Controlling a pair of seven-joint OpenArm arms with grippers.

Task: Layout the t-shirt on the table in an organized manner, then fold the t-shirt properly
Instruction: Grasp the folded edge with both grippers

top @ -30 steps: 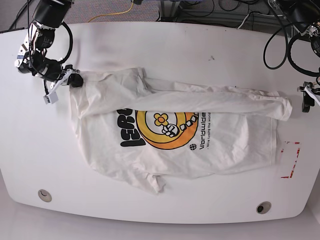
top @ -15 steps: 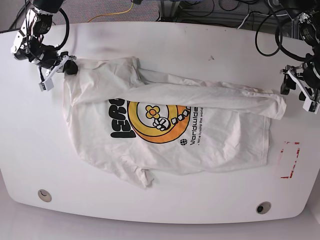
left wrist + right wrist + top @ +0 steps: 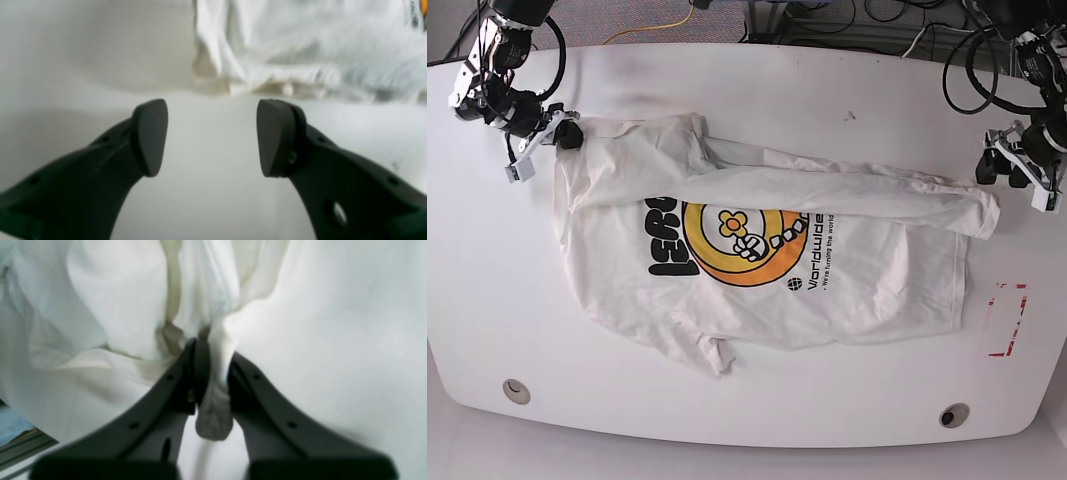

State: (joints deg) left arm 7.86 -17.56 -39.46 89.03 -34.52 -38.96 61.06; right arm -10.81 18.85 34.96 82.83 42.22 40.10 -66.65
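At the far left of the base view, the right pincer (image 3: pixel 567 134) is clenched on a bunched corner of the t-shirt (image 3: pixel 767 270), and the wrist view shows a roll of white cloth squeezed between its two dark fingers (image 3: pixel 200 363). From that pincer the shirt spreads away across the white counter (image 3: pixel 757 100), print side up, with the black lettering and the orange and yellow cartoon rings (image 3: pixel 742 240) lying near the gripped end. A long fold of fabric runs from beside the right pincer across the top of the print toward the other arm. Its rounded end lies just beside the left pincer (image 3: pixel 997 170), apart from it. That left pincer is released, jaws standing wide with only bare counter between them, the shirt's rumpled edge (image 3: pixel 267 83) just ahead of the tips. Below it, near the counter's edge, are red tape marks (image 3: pixel 1007 320).
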